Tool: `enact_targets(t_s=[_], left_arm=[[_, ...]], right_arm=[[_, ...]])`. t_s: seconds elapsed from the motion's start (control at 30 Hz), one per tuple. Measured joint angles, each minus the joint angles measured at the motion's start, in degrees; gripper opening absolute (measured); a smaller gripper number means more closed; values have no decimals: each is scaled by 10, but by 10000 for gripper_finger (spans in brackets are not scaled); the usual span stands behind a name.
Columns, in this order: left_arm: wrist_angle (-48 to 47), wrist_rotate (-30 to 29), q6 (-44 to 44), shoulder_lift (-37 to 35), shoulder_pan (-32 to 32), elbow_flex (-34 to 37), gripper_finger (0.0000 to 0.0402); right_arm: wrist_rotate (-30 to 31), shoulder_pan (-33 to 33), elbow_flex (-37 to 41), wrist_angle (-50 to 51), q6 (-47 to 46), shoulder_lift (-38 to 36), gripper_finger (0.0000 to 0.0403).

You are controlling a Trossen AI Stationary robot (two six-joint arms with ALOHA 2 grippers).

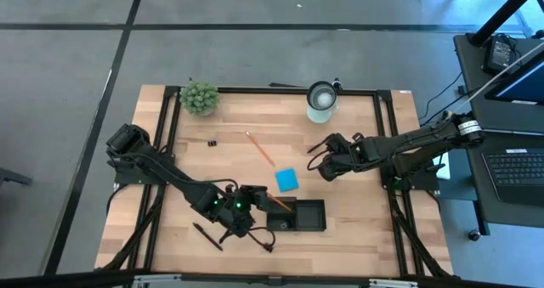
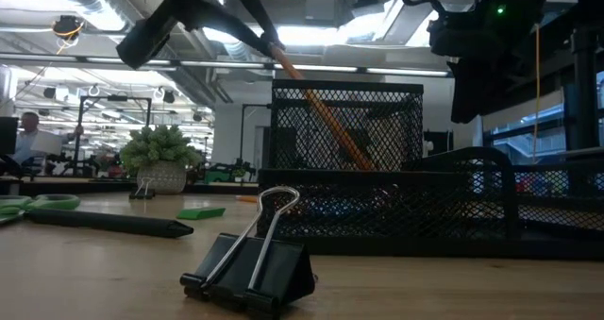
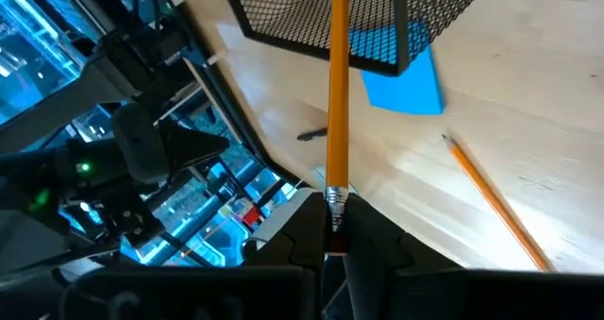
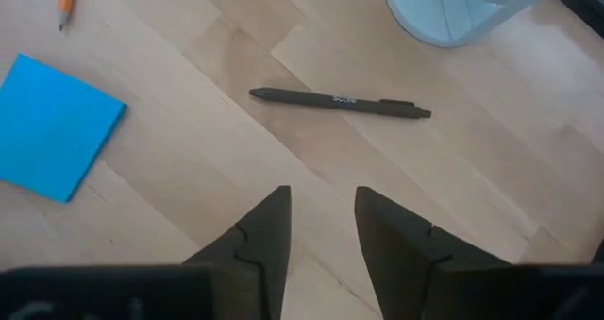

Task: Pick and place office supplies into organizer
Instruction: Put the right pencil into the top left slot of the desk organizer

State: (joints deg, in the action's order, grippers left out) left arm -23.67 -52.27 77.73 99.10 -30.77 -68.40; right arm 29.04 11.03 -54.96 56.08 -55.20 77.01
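Observation:
My left gripper (image 1: 249, 205) is shut on an orange pencil (image 3: 338, 93) beside the black mesh organizer (image 1: 299, 216). In the low view that pencil (image 2: 316, 108) slants down into the organizer (image 2: 396, 193). My right gripper (image 4: 321, 216) is open and hovers near a black pen (image 4: 340, 101) lying flat on the table, close to the white cup (image 1: 321, 101). The blue note pad (image 1: 286, 180) lies between the two grippers. A second pencil (image 1: 259, 149) lies flat beyond the pad. My left gripper pinches the pencil's eraser end (image 3: 335, 199) between its two fingers. The fingers lie along the pencil, which runs straight out ahead of them. The pencil is lifted clear and tilted, its far end lowered over the organizer (image 3: 321, 8).
A binder clip (image 2: 250, 263) stands on the near part of the table. A black pen (image 2: 104, 223), green scissors (image 2: 28, 205) and a green block (image 2: 201, 211) lie left of the organizer. The plant ball (image 1: 199, 97) sits at the far left, with a small clip (image 1: 212, 143) near it.

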Motion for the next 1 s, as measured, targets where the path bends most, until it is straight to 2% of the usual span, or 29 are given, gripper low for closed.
enact_targets(t_s=[0.4,1.0], left_arm=[[1,24,-5,7,1,0,23],[54,24,-5,7,1,0,87]], right_arm=[[0,0,0,-11,1,0,124],[0,0,0,-10,4,0,124]])
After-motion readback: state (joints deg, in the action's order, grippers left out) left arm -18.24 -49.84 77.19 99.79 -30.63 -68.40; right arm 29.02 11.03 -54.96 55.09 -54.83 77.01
